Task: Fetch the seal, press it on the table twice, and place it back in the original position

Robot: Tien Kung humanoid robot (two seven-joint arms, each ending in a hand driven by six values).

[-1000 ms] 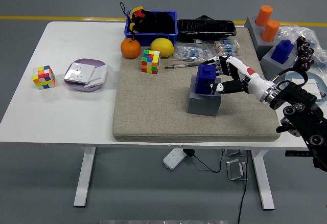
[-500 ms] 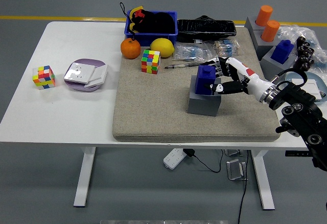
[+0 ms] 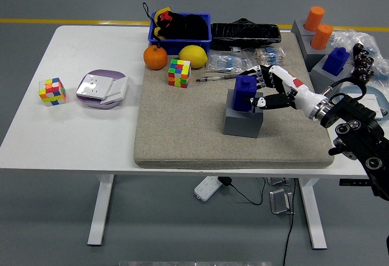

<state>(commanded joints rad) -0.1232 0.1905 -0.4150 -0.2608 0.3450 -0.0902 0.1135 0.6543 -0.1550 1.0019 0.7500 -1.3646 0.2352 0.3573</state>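
The lower part of the blue seal [image 3: 245,92] is sunk in its grey holder [image 3: 242,122], and its right side is covered by the right hand [image 3: 267,90], so whether the fingers [image 3: 262,102] actually press on it is hard to tell. The right arm [image 3: 358,137] is cut off by the picture's right edge. What fills the blue bin [image 3: 180,34] is perhaps a dark toy, too small to tell.
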